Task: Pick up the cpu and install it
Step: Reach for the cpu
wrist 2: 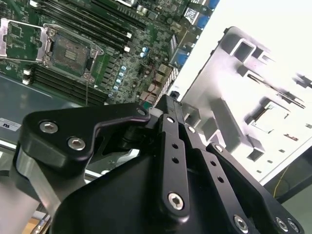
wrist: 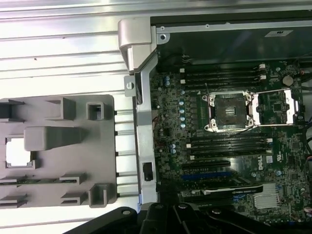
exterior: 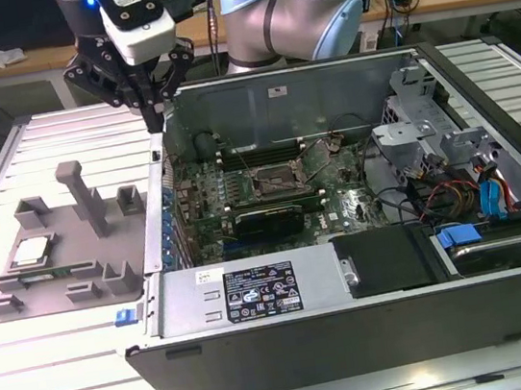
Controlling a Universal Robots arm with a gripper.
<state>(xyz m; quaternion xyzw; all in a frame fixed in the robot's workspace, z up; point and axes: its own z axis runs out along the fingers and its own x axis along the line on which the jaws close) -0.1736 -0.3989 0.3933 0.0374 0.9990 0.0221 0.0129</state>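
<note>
Hanging above the open computer case (exterior: 377, 334), the robot arm's end effector (exterior: 155, 122) sits right over the case's side wall on the exterior view's left. It is clenched: the two dark fingers (wrist 2: 171, 141) meet at a point with nothing between them.

The case lies on its side on a slatted metal table (exterior: 73, 377). Inside, the green motherboard (exterior: 340, 208) faces up. Near its middle is the CPU socket (exterior: 273, 181), and in the first wrist view its metal frame (wrist: 275, 107) is swung open beside the bare socket (wrist: 229, 112). Rows of dark memory slots (wrist: 224, 75) run on either side of the socket. A silver power supply (exterior: 255, 293) with a printed label fills the near edge of the case, and a drive cage (exterior: 414, 115) with red, yellow and blue cables (exterior: 478, 189) fills the end on the exterior view's right.

Just outside the case, on the exterior view's left, a grey moulded fixture (exterior: 102, 241) lies flat on the table, with an upright post (exterior: 75, 187) rising between the end effector and the fixture's far side. The cpu (exterior: 31, 251) lies flat in a square recess of this fixture, shiny face up, glaring white in the first wrist view (wrist: 17, 151). A narrow green memory stick (exterior: 48, 273) lies in a slot just beside it.

The cpu is well apart from the end effector, lower down and further toward the exterior view's left, beyond the case wall and the post.
</note>
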